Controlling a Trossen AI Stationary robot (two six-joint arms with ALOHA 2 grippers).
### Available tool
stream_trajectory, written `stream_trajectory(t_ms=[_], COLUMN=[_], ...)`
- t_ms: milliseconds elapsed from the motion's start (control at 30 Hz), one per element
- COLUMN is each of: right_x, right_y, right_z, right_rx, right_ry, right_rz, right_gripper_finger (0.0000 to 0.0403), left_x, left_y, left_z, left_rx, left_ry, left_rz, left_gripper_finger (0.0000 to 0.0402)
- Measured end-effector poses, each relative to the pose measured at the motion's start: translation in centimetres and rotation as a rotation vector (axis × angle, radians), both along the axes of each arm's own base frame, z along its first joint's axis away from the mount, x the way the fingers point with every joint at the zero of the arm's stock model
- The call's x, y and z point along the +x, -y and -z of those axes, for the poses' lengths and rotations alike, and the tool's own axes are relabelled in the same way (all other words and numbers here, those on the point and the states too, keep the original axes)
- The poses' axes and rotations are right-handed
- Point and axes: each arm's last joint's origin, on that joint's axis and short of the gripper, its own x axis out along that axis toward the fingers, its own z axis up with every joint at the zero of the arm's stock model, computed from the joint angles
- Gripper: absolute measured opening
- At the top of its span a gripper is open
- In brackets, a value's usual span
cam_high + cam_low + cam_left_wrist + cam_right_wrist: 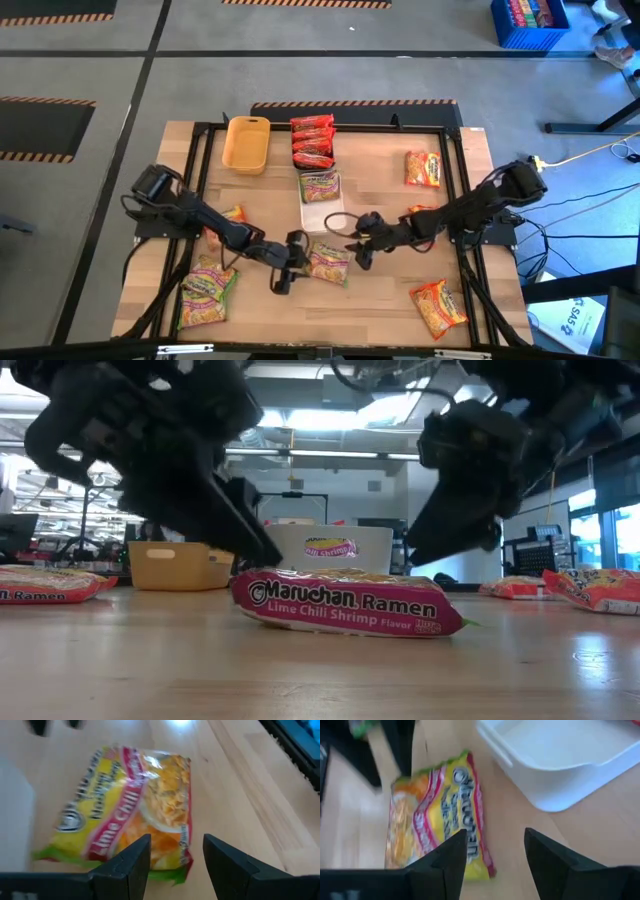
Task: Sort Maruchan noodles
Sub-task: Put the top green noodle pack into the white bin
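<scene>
Lime-chili ramen packet [328,263] lies flat between both arms' spread, empty fingers [131,865], touching neither.

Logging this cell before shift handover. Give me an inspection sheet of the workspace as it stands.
Surface: wooden table, black frame.
Job's things: Lime Chili Shrimp packet flat at centre front; red packets at back; another lime packet on the white tray; orange packets on the right; more on the left.
Clutter: yellow tray, empty.
Grippers: left gripper and right gripper open, flanking the centre packet.
Cables: loose beside the right arm.
Surroundings: blue crate on floor.
</scene>
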Motion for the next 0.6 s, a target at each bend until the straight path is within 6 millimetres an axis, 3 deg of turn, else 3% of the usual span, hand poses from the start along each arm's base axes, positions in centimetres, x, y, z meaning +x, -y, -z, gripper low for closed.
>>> stream_trajectory(t_ms=[133, 400, 600], right_x=[0.0, 1.1, 2.6], right_y=[0.1, -0.3, -1.0], right_z=[0.7, 3.5, 3.6], right_rx=[0.038, 0.138, 0.190], right_ry=[0.044, -0.011, -0.016], right_rz=[0.023, 0.073, 0.023], right_gripper_finger=[0.0205, 0.0303, 0.0325], left_x=[0.8, 0.9, 0.7], left_y=[0.8, 1.7, 1.9], left_z=[0.7, 1.2, 1.3], left_rx=[-0.025, -0.038, -0.039], left_ry=[-0.020, -0.032, -0.039], left_rz=[0.019, 0.035, 0.043], left_gripper_finger=[0.0174, 0.0174, 0.0174])
